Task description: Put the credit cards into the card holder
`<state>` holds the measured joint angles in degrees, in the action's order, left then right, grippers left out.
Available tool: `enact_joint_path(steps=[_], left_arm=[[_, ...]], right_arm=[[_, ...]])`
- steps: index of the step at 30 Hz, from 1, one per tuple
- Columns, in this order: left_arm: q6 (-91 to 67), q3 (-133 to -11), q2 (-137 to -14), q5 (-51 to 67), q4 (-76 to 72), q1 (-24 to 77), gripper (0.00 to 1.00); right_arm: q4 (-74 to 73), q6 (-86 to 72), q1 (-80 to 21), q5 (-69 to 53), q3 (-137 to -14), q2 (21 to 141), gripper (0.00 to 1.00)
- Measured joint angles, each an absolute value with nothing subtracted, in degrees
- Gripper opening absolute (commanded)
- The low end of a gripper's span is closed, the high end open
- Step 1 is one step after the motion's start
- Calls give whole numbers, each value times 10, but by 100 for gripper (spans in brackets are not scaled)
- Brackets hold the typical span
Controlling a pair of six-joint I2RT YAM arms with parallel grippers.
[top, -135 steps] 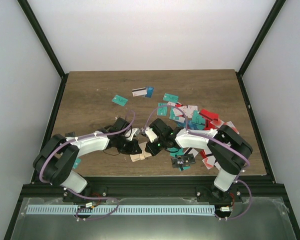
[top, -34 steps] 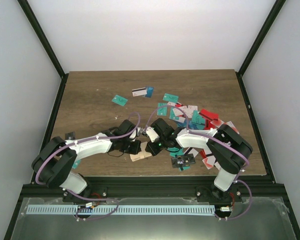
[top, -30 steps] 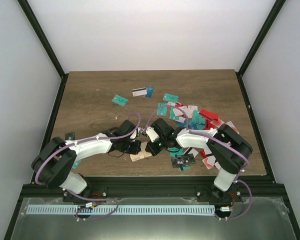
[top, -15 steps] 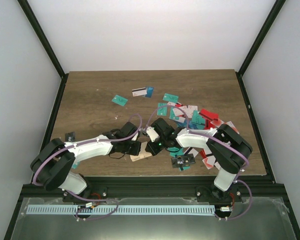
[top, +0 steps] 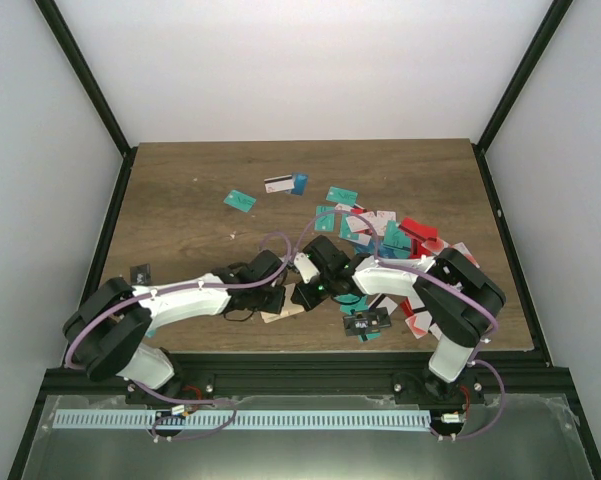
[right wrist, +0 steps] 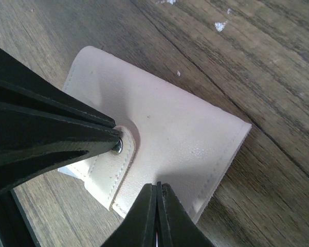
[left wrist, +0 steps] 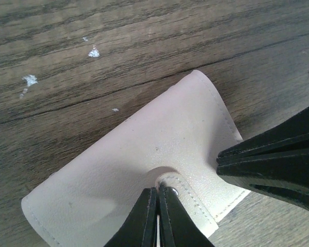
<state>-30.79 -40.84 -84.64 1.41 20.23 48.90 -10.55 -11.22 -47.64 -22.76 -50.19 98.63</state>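
Our left gripper (left wrist: pixel 158 191) has slid right, clenched at the snap tab (left wrist: pixel 193 195), while our clenched right gripper (right wrist: pixel 157 188) apparently pins the card holder (left wrist: pixel 139 144).

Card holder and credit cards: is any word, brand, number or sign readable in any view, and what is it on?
No text can be read in any view.
The card holder: no word, logo or number shows on its beige face or its snap tab in either wrist view.
The credit cards: seen as a bare teal corner in the left wrist view and in the top view, where any print is too small to read.
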Motion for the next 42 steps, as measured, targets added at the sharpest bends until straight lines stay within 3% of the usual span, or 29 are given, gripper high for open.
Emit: enact_joint_path(steps=[30, 42], left_arm=[[-402, -501, -928, -116, 321, 555, 4], [-428, -603, -1034, -252, 444, 626, 4]], right_arm=[[-96, -155, -462, -256, -492, 986, 3], [-94, -170, -437, -277, -444, 973, 2]])
